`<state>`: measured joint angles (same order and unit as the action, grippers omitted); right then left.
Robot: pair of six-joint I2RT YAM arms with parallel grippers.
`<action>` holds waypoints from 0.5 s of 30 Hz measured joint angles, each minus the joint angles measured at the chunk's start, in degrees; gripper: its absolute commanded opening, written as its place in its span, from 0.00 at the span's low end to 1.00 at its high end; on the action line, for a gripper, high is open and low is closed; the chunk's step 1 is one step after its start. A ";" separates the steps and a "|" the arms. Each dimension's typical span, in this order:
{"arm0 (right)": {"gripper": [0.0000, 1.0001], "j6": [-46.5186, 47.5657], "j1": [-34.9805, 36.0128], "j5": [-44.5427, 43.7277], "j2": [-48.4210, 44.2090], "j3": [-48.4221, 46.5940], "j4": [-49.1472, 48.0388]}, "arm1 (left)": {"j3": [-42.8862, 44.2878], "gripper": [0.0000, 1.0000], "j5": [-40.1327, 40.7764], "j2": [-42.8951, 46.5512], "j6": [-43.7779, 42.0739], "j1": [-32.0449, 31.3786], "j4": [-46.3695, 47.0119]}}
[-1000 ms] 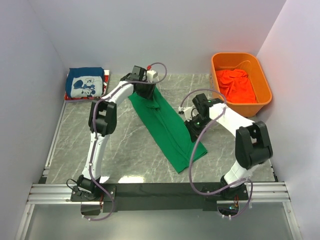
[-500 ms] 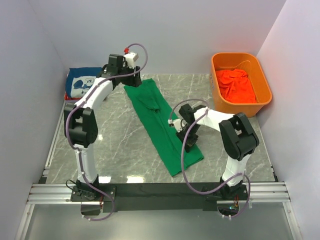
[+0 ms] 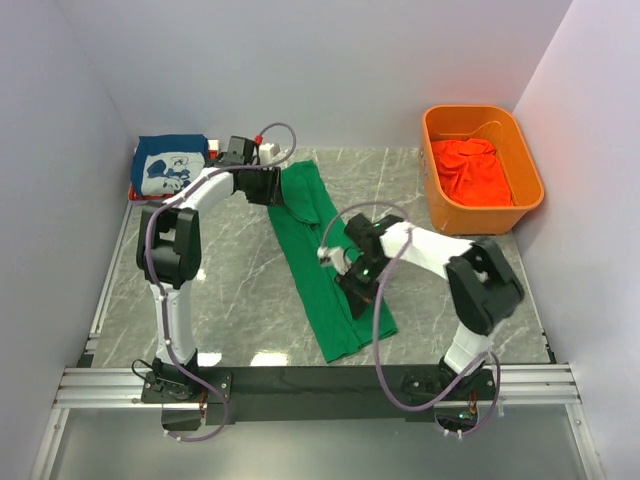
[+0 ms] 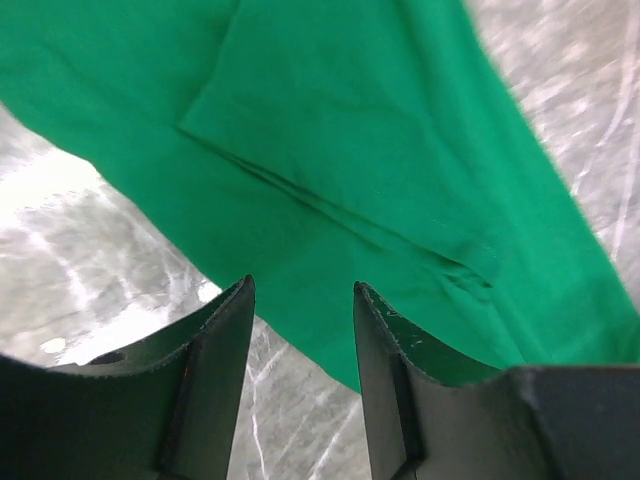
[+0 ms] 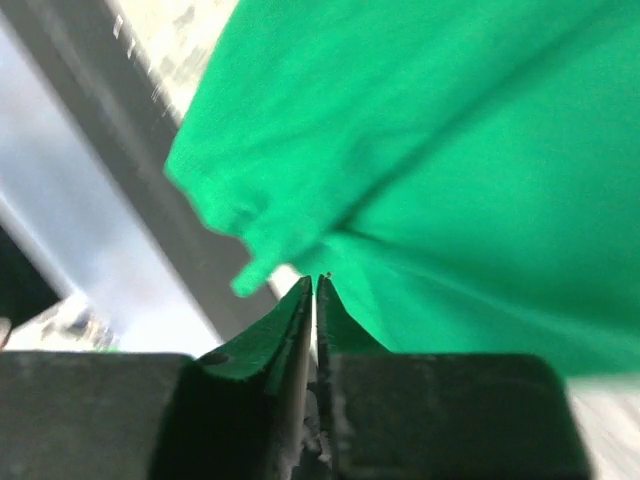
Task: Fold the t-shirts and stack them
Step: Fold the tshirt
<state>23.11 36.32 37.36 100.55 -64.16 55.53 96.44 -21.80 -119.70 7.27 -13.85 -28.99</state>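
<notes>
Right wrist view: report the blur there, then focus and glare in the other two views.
Right wrist: the green t-shirt and the background are smeared, only the right gripper is crisp. Left wrist: the shirt's seams are sharp, glare whitens the table at left. Top external: evenly lit, sharp except for the moving right arm.

long t-shirt [image 3: 320, 270] centre, folded t-shirts [image 3: 170, 168] far left, bin [image 3: 486, 216] far right, crumpled t-shirt [image 3: 470, 168] inside

My right claw [image 5: 315, 290], dark fingers [image 5: 265, 345] pressed together, tips at the edge of the blurred green t-shirt [image 5: 450, 170], cloth filling the upper right, rumpled corner drooping left, dark rail [image 5: 140, 190] beyond, pale desk [image 5: 170, 40] above.
</notes>
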 measured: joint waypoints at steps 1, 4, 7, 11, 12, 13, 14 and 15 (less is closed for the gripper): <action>0.17 -0.68 -1.14 -0.70 -1.75 0.00 -0.96 | 0.13 0.49 -0.15 -0.96 0.15 -0.09 -0.17; 0.25 -3.30 -3.30 -4.15 -7.15 -0.15 -5.29 | 0.35 0.50 -0.50 -3.06 0.66 -0.35 -1.05; 0.27 -7.34 -3.02 -8.52 -8.59 -3.26 -9.90 | 0.72 0.50 -0.52 -4.28 0.98 -0.76 -1.46; 0.32 -12.31 -1.57 -14.38 -2.12 -12.79 -14.51 | 2.12 0.50 -0.81 -4.98 1.44 -1.14 -1.73; 0.33 -13.53 -1.25 -15.61 0.50 -15.89 -15.67 | 2.49 0.50 -0.85 -5.07 1.53 -1.20 -1.70; 0.33 -14.40 -0.98 -16.85 2.80 -18.34 -16.55 | 2.75 0.50 -0.85 -5.09 1.60 -1.25 -1.70; 0.35 -15.32 -0.74 -17.92 5.57 -21.44 -17.14 | 3.04 0.50 -0.85 -5.16 1.64 -1.29 -1.70; 0.35 -16.26 -0.52 -18.78 7.98 -23.69 -18.18 | 3.30 0.50 -0.87 -5.20 1.64 -1.31 -1.70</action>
<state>6.85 35.79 18.59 108.53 -87.85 37.34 99.74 -22.68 -124.90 8.91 -15.16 -30.70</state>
